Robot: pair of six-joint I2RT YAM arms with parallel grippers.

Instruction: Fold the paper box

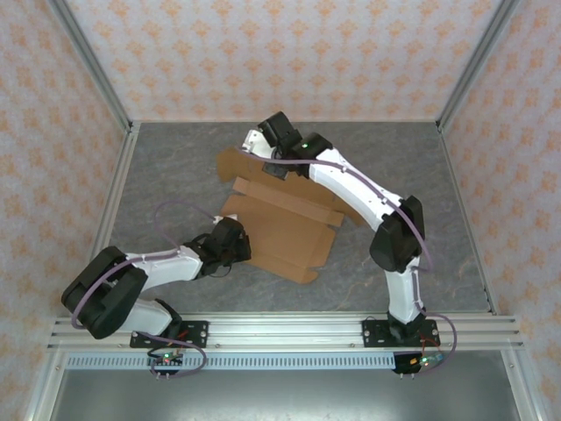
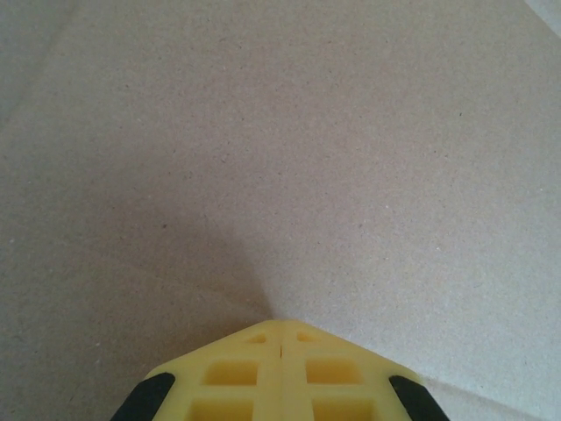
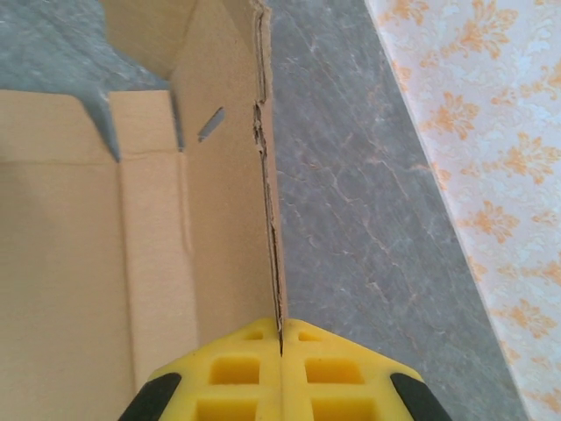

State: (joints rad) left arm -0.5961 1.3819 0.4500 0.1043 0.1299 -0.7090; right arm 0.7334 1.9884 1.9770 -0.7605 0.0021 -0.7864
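At the far side of the sheet, the right hand [image 3: 280,331] is clamped on the thin raw edge of an upright flap of the paper box [image 1: 285,230]. The corrugated edge runs straight into the seam between its yellow fingers [image 3: 237,368]. By the near left edge, the left hand [image 2: 280,326] has its moulded tips pressed together, pointing at plain matt board. The box is a brown die-cut sheet with flaps, slots and crease lines, lying mostly flat mid-surface. Bare grey marbled surface [image 1: 421,193] lies open to the right and near, and patterned walls [image 1: 289,53] close in left, far and right
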